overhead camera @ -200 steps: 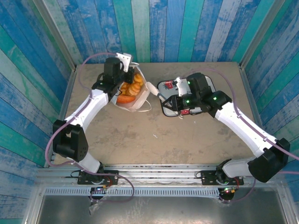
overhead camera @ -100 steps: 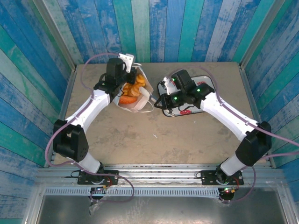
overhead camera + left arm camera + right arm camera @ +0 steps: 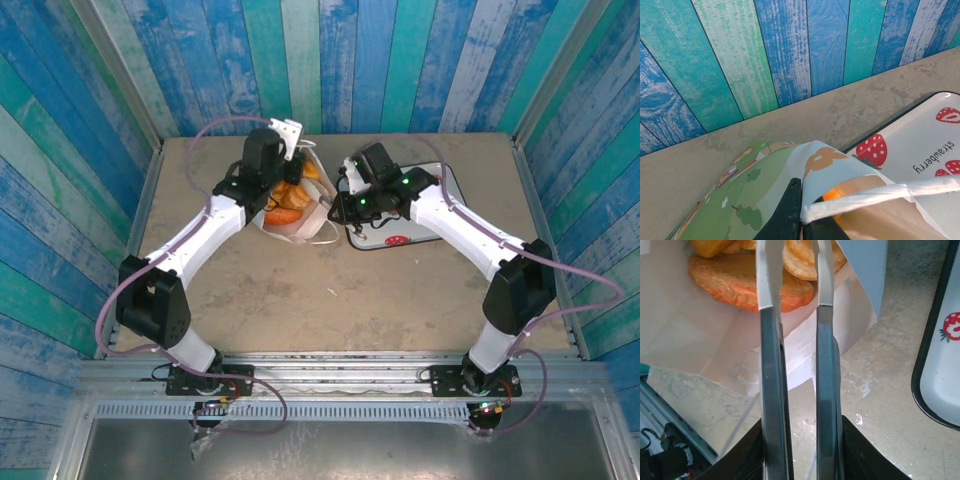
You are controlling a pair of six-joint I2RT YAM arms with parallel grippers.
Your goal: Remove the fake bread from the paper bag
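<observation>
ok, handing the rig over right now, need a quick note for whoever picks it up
Left gripper: shut on the paper bag at its rim by the handle, mouth open.
Right gripper: holding the tongs, blades apart, tips at the bag mouth over the fake bread, gripping none yet.
Every piece in view lies in the bag; strawberry tray just right of it.
Done: bag open, tongs lined up. Left: pull out all pieces.

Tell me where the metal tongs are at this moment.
In the right wrist view the metal tongs sit in the right gripper, their arms reaching over the mouth of the paper bag above the fake bread, with the strawberry tray to their right.
</observation>
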